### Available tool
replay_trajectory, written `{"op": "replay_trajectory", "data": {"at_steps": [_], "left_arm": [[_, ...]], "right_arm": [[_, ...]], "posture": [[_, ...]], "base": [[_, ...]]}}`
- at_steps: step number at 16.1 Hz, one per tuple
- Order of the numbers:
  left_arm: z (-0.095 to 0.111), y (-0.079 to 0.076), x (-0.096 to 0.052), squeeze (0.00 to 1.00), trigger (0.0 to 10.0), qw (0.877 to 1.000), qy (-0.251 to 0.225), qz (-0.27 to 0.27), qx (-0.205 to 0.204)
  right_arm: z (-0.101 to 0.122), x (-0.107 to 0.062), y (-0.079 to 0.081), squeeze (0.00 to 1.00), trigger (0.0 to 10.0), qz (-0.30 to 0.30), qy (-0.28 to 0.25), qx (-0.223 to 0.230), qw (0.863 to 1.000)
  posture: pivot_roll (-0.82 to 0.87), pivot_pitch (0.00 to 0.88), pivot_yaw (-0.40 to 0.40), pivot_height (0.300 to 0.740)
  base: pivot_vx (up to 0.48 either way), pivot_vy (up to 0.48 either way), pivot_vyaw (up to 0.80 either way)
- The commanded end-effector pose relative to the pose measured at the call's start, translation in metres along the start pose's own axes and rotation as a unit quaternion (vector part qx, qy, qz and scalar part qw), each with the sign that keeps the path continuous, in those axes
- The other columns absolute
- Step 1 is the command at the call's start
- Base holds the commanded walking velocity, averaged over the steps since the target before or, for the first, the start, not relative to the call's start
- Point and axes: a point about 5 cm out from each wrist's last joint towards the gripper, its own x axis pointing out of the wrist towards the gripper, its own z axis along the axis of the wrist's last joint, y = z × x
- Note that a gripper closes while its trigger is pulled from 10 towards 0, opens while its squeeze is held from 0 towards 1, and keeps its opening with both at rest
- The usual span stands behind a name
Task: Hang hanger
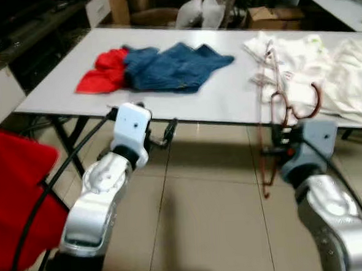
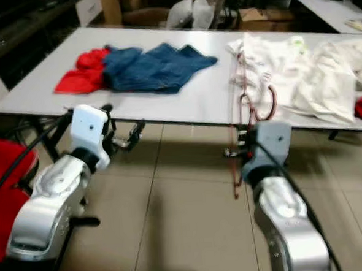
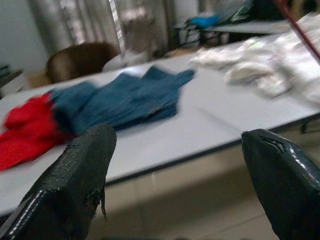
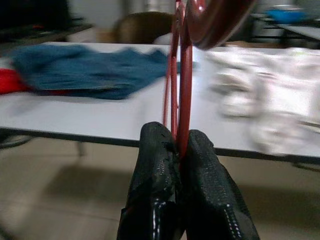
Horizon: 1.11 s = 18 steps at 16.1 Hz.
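Right gripper (image 4: 180, 145) fingers are clamped on the dark red hanger (image 1: 276, 105), held before the table (image 1: 228, 99). Left gripper (image 3: 177, 165) fingers are spread apart, holding nothing.

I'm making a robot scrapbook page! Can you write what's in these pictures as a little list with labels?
right gripper: shut on the red hanger
left gripper: open, holding nothing, near the table edge
table: grey, in front of the robot
on the table: red cloth, blue jeans, white clothes
floor: beige tiles
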Motion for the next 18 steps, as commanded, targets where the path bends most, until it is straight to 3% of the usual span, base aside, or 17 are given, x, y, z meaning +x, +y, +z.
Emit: {"op": "replay_trajectory", "data": {"at_steps": [1, 5, 15, 18], "left_arm": [[0.002, 0.001, -0.001, 0.00, 10.0, 1.000, -0.003, 0.007, 0.001], [0.000, 0.004, -0.001, 0.00, 10.0, 1.000, 0.005, 0.013, -0.002], [0.001, 0.009, 0.001, 0.00, 10.0, 1.000, 0.004, 0.030, -0.005], [0.000, 0.011, 0.002, 0.00, 10.0, 0.999, 0.005, 0.038, -0.008]], "right_arm": [[0.004, 0.002, 0.000, 0.00, 10.0, 0.005, -0.004, -0.008, 1.000], [0.004, 0.006, 0.004, 0.00, 10.0, 0.015, -0.003, -0.005, 1.000], [0.000, 0.009, 0.010, 0.00, 10.0, 0.026, 0.001, -0.004, 1.000], [0.000, 0.011, 0.009, 0.00, 10.0, 0.020, 0.002, -0.007, 1.000]], "posture": [[0.02, 0.000, -0.017, 0.740], [0.03, 0.000, -0.015, 0.740], [0.04, 0.000, -0.020, 0.740], [0.04, 0.000, -0.020, 0.740]], "base": [[0.000, 0.345, 0.00], [0.000, 0.325, 0.00], [0.000, 0.000, 0.00], [0.253, 0.000, 0.00]]}}
